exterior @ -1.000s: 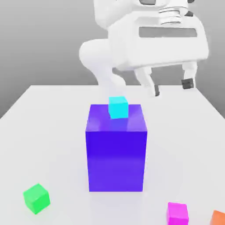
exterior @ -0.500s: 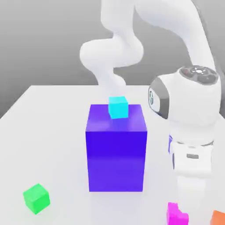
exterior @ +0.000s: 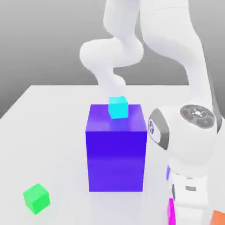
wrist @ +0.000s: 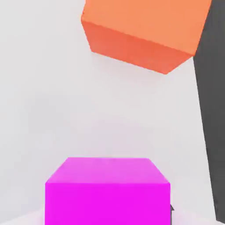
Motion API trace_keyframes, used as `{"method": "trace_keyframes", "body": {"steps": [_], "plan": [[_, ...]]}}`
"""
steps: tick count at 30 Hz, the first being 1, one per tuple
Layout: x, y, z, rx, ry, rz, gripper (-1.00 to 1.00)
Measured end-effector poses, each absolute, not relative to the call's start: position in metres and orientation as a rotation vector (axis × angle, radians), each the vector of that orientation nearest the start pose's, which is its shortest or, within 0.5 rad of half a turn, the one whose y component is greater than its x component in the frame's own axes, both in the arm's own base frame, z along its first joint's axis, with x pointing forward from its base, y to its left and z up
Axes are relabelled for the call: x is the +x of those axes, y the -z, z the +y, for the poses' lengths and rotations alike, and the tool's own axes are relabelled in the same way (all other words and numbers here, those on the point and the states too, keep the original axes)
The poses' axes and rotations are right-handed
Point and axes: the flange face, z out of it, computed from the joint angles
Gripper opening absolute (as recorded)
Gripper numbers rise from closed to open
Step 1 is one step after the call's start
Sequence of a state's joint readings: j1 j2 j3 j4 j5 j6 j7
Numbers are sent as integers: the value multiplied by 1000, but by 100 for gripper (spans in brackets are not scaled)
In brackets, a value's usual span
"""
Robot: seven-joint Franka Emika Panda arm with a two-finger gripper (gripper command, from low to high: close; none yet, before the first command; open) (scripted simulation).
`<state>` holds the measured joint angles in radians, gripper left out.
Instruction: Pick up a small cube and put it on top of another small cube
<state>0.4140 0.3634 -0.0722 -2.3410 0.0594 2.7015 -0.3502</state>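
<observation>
The arm's hand (exterior: 190, 195) has come down low at the near part of the exterior view's right, right over the magenta cube (exterior: 170, 212), and hides most of it. In the hand view the magenta cube (wrist: 107, 191) sits close up in the gripper's place, and the gripper is shut on it. An orange cube (exterior: 218, 217) lies just beyond it on the exterior view's right, also seen from the hand as an orange cube (wrist: 145, 30). A cyan cube (exterior: 118, 107) rests on top of the tall blue block (exterior: 116, 154). A green cube (exterior: 36, 198) lies at the near left.
The tall blue block stands mid-table, just to the exterior view's left of the lowered arm. The white table (exterior: 44, 132) spreads around it. In the hand view the table's edge (wrist: 205, 132) runs close past the orange cube, with dark floor beyond.
The arm swung from high behind the blue block down to the magenta cube. Its fingers, open a second ago, have shut.
</observation>
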Motion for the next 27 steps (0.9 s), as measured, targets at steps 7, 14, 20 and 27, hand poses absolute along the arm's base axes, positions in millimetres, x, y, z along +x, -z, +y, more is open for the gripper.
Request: {"method": "trace_keyframes", "body": {"steps": [7,14,20,27], "plan": [[521,-239,39,-3006,117,-824,-100],[492,-267,-134,-3041,164,-699,-100],[431,-227,-213,-3056,9,-738,-100],[428,-180,-215,-3053,-1,-737,100]]}}
